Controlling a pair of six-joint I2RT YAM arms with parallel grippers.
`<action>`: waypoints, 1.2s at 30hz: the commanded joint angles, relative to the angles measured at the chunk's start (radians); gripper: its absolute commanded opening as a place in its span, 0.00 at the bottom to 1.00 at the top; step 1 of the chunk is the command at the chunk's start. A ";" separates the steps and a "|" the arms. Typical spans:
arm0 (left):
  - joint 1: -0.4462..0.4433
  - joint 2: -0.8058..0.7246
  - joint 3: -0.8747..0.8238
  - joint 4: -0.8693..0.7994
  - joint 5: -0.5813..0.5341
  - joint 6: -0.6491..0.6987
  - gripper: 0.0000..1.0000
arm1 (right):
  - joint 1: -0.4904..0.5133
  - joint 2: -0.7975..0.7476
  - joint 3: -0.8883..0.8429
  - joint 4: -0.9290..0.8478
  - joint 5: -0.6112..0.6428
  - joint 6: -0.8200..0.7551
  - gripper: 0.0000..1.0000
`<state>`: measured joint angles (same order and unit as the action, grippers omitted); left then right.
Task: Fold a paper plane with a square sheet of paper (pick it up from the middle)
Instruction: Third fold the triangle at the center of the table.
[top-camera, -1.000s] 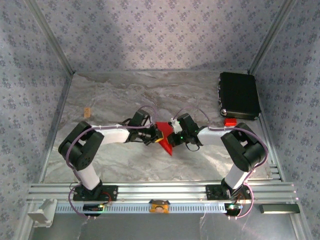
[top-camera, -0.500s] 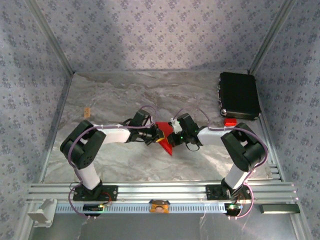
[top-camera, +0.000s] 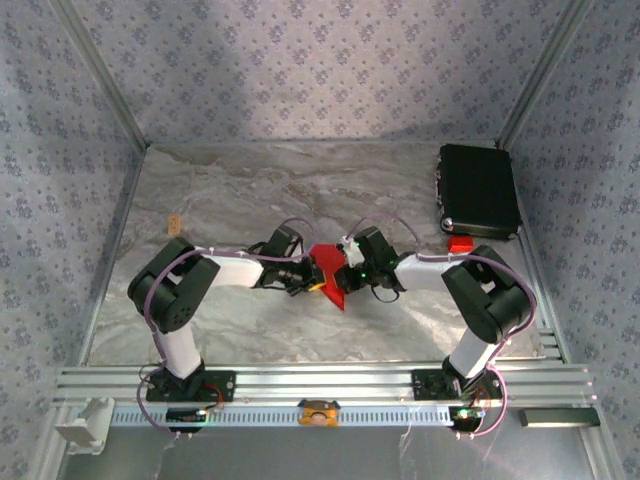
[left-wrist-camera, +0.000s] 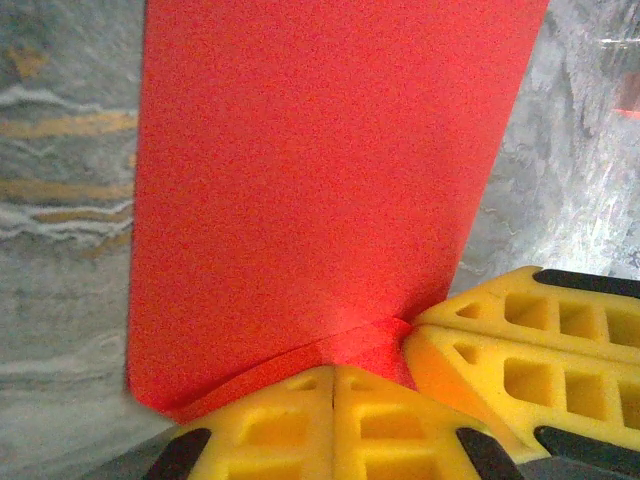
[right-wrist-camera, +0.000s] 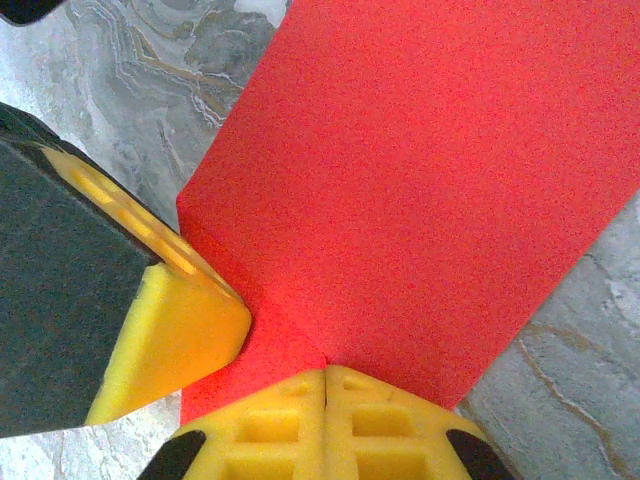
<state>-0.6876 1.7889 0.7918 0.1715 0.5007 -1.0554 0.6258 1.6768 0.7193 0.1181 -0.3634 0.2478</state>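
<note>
Now, left gripper (left-wrist-camera: 335, 398) edged downward, right gripper (right-wrist-camera: 326, 392) unmoved, both pinching paper (top-camera: 326, 260)

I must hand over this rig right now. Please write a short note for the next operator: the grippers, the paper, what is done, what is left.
Left gripper: shut on the square sheet of paper, at its edge.
Right gripper: shut on the same sheet, close beside the left one.
Paper: mid table, between both grippers, one point toward the near edge.
Done: sheet gripped by both; it looks partly folded.
Left: the remaining folds; not yet a slim plane.
</note>
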 joint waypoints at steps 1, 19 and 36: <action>-0.003 0.021 -0.009 -0.017 -0.026 0.026 0.00 | -0.006 0.021 0.005 -0.041 0.016 0.016 0.00; -0.004 0.032 0.004 -0.030 -0.039 0.032 0.00 | -0.113 -0.176 0.042 -0.217 -0.118 0.133 0.36; -0.003 0.026 -0.001 -0.022 -0.046 0.025 0.00 | 0.098 -0.004 0.196 -0.411 -0.113 0.146 0.02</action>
<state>-0.6876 1.7901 0.7918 0.1730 0.4973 -1.0374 0.7147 1.6341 0.8845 -0.2161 -0.5102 0.4000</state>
